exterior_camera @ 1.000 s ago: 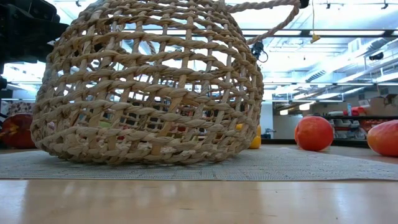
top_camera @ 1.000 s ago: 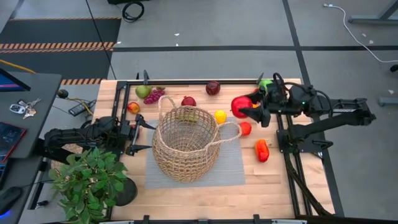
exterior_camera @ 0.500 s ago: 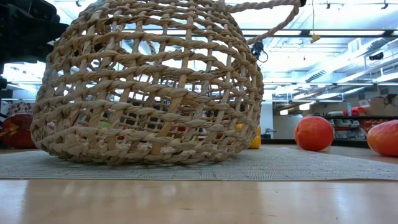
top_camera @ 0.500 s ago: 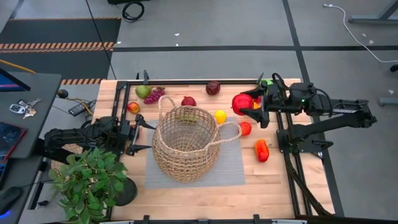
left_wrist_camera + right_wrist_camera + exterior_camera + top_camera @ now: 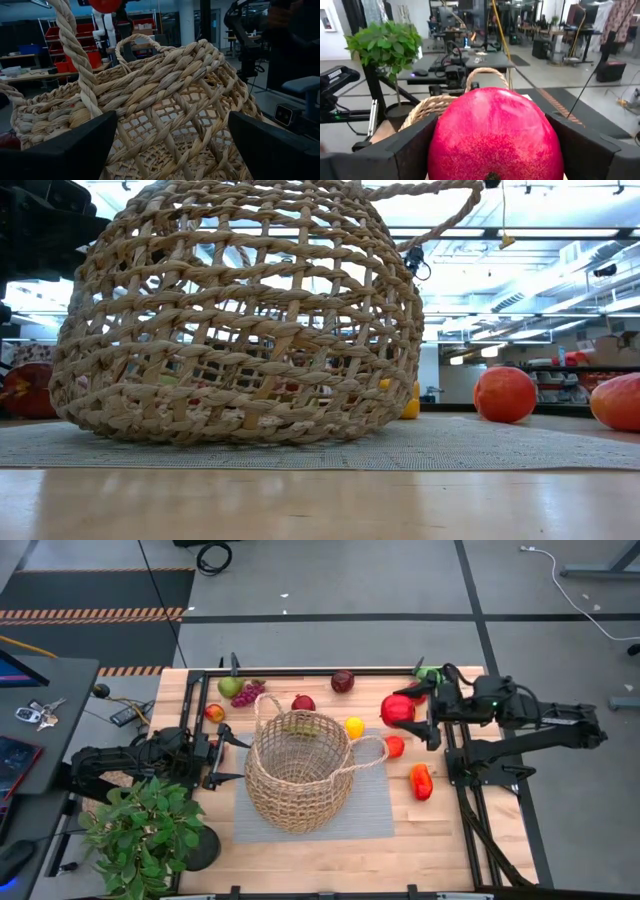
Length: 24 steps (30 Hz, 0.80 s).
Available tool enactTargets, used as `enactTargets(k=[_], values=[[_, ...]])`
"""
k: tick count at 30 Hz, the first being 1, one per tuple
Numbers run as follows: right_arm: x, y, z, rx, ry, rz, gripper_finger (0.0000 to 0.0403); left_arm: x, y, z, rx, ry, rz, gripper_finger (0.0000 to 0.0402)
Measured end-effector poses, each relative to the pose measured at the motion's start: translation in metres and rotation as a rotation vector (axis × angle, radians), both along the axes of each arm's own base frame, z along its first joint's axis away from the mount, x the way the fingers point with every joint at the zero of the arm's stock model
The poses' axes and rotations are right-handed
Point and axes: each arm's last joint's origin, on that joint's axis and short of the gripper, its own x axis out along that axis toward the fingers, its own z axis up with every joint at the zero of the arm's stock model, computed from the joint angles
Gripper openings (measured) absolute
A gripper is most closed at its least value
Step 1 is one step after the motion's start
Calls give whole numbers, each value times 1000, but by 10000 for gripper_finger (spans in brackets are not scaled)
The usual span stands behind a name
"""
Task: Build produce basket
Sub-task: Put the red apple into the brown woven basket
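The right end effector [image 5: 418, 717] is clamped on a big red fruit [image 5: 397, 709] and has pulled it a bit farther from the basket [image 5: 298, 773] than a second ago. The basket stays on its mat in the middle of the surface [image 5: 470, 840]. The left end effector [image 5: 232, 753] still waits beside it, fingers apart.

Left wrist view: woven wicker basket [image 5: 170, 110] fills most of the frame, close in front of the left gripper [image 5: 170, 150], whose two dark fingers [image 5: 65, 150] stand wide apart at either side of the weave. One twisted rope handle [image 5: 75, 50] rises near the camera; the second loop handle [image 5: 137, 42] arches over the far rim. A red round fruit [image 5: 106, 5] shows beyond the basket, cut off by the frame edge.
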Motion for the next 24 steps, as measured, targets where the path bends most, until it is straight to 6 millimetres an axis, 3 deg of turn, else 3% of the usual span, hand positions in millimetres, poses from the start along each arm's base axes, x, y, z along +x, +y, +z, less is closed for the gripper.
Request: enactTargets(k=[4, 12, 15, 24], values=[[3, 3, -3, -2, 23, 97, 358, 0, 0, 0, 0, 0, 0, 389], [18, 2, -19, -2, 16, 116, 358, 0, 0, 2, -6, -18, -1, 389], [21, 4, -30, 41, 51, 130, 358, -1, 0, 9, -173, -60, -21, 389], [25, 16, -71, 84, 50, 149, 358, -26, -1, 72, -435, -545, -170, 389]])
